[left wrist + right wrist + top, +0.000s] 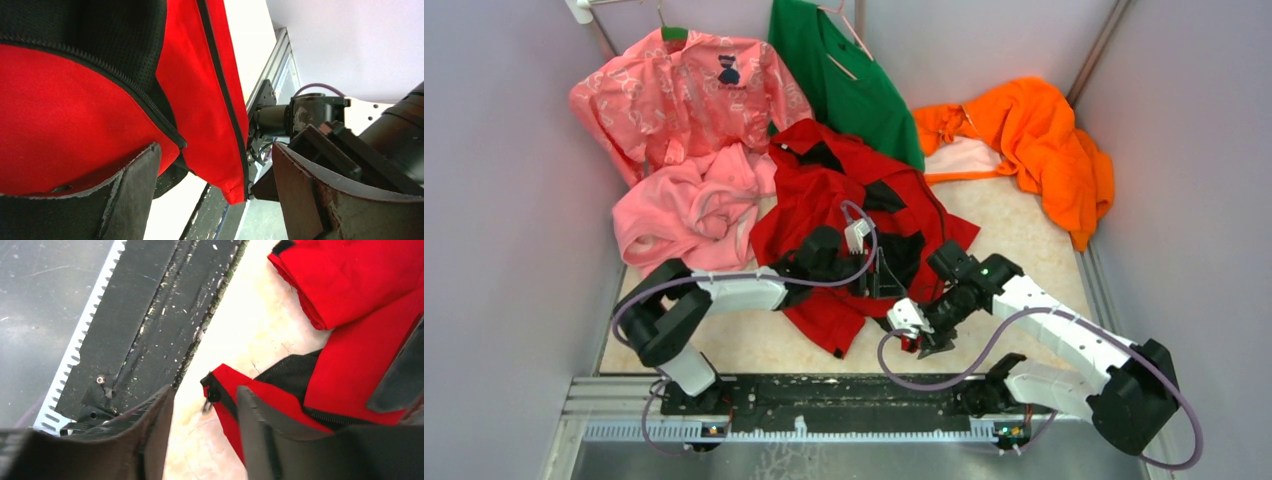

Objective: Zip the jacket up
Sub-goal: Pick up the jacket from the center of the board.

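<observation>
The red jacket (844,200) lies crumpled and unzipped in the middle of the table, its dark lining showing. My left gripper (876,275) is over its lower front. In the left wrist view it (215,187) stands open, and a loose hem corner (231,190) edged by the dark zipper hangs between the fingers (135,190), unclamped. My right gripper (927,343) is just off the jacket's near right edge. In the right wrist view it (205,427) is open over bare table, and the jacket's zipper slider (210,395) sits at a red corner just beyond the fingertips (257,415).
A pink fleece garment (686,212) lies left of the jacket. A patterned pink shirt (684,90) and a green top (849,75) hang at the back. An orange garment (1039,140) is heaped at the back right. A black rail with a pale toothed strip (824,400) runs along the near edge, with walls on both sides.
</observation>
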`<move>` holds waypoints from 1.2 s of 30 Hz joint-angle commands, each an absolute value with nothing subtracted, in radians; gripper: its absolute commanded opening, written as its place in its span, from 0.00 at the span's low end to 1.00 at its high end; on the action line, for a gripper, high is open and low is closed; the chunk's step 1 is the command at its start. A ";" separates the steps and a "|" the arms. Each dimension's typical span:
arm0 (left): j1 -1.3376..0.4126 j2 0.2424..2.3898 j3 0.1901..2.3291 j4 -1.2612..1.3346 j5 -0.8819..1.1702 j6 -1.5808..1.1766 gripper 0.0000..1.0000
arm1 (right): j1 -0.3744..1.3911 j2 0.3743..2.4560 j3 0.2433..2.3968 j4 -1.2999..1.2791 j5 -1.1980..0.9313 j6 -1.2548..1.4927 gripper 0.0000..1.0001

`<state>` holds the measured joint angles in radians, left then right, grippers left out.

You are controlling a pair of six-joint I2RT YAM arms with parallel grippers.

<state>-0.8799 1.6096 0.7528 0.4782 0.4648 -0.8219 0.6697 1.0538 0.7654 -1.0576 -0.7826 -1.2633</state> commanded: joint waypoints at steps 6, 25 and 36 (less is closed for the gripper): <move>-0.898 1.610 0.762 0.463 0.489 -0.736 0.86 | 0.376 1.002 0.886 -1.237 -1.066 -1.333 0.57; -1.291 1.828 1.366 -0.360 -0.410 -0.587 0.87 | -0.394 1.006 0.809 -0.619 -1.156 -0.410 0.65; -1.293 2.037 1.579 -0.548 -0.418 -0.568 0.72 | -0.394 0.991 0.799 -0.615 -1.164 -0.406 0.68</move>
<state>-1.2961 2.0216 1.5295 -0.4519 -0.3607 -0.5819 -0.3870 1.0134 0.7982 -0.6567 -1.1419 -0.4225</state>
